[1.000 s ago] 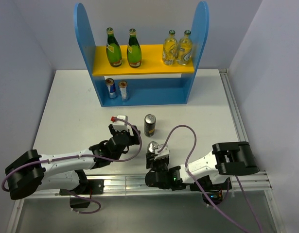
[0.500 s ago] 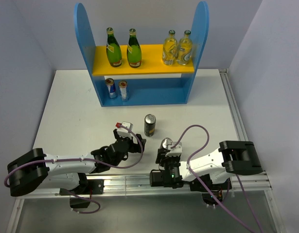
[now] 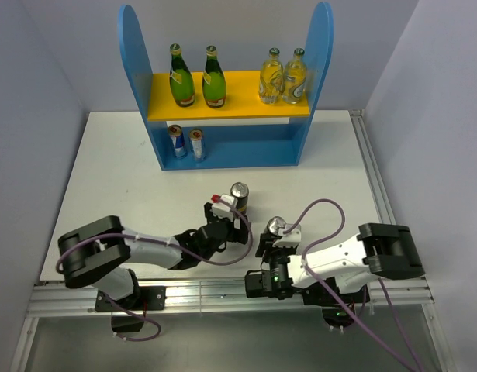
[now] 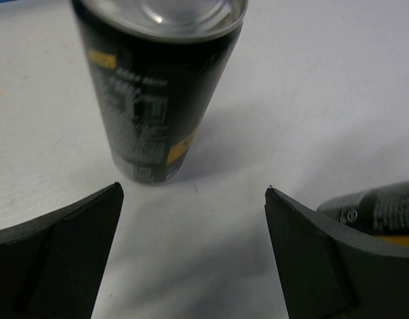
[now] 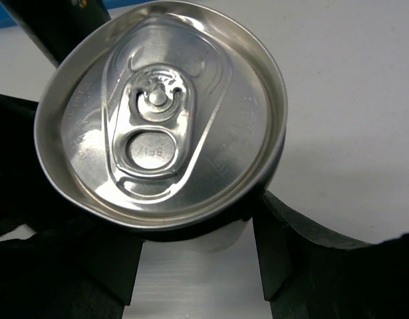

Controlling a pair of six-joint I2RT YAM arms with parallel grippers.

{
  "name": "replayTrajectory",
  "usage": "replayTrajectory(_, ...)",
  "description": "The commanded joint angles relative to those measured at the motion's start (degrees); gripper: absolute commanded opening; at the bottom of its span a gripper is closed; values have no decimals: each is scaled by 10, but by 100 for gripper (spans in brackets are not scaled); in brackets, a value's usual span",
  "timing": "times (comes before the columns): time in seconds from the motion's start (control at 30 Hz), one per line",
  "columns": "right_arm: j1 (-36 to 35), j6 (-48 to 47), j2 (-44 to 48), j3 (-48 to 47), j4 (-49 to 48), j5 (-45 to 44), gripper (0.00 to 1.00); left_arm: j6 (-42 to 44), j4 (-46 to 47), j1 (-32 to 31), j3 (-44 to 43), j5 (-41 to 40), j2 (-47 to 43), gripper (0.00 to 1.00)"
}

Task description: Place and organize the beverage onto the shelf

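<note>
At lower centre, the left gripper is holding its jaws wide apart on nothing, a black-gold can standing on the bench just ahead. Right of it, the right gripper is clamping its jaws on the second can, well below the shelf.

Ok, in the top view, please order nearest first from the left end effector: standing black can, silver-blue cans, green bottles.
1. Standing black can, just ahead of the left end effector.
2. Silver-blue cans, lower tier.
3. Green bottles, yellow upper board.
</note>
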State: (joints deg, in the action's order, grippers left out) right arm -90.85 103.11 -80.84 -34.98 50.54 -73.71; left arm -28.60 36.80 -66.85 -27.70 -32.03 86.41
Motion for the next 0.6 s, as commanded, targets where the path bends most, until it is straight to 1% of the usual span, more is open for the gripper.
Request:
replayTrajectory(0.0, 2, -77, 70, 17, -70, -47, 10, 24, 67, 10, -49, -20, 49, 94)
replayTrajectory(0.07, 7, -114, 119, 35, -104, -40, 8, 28, 83, 22, -64, -18, 74, 94)
replayTrajectory(0.1, 8, -157, 136, 55, -145, -30, 6, 29, 87, 26, -67, -18, 79, 94)
replayTrajectory(0.13, 10, -172, 162, 64, -162, -26, 5, 33, 92, 29, -76, -19, 85, 94)
replayTrajectory(0.2, 19, -209, 181, 85, -191, -17, 4, 38, 93, 39, -88, -17, 103, 94)
replayTrajectory(0.27, 26, -219, 190, 91, -211, -7, 4, 45, 100, 48, -102, -14, 120, 93)
replayTrajectory(0.37, 35, -218, 185, 85, -205, -6, 0, 50, 110, 60, -118, -9, 142, 91)
replayTrajectory(0.43, 46, -235, 187, 76, -212, -4, 0, 51, 122, 67, -131, -3, 154, 88)
replayTrajectory(0.47, 51, -248, 190, 76, -222, -1, 0, 52, 124, 74, -134, -3, 165, 81)
replayTrajectory(0.53, 74, -308, 212, 83, -274, 9, 0, 51, 136, 81, -144, 2, 176, 71)
replayTrajectory(0.57, 84, -333, 222, 95, -298, 25, 0, 52, 141, 87, -146, 5, 183, 61)
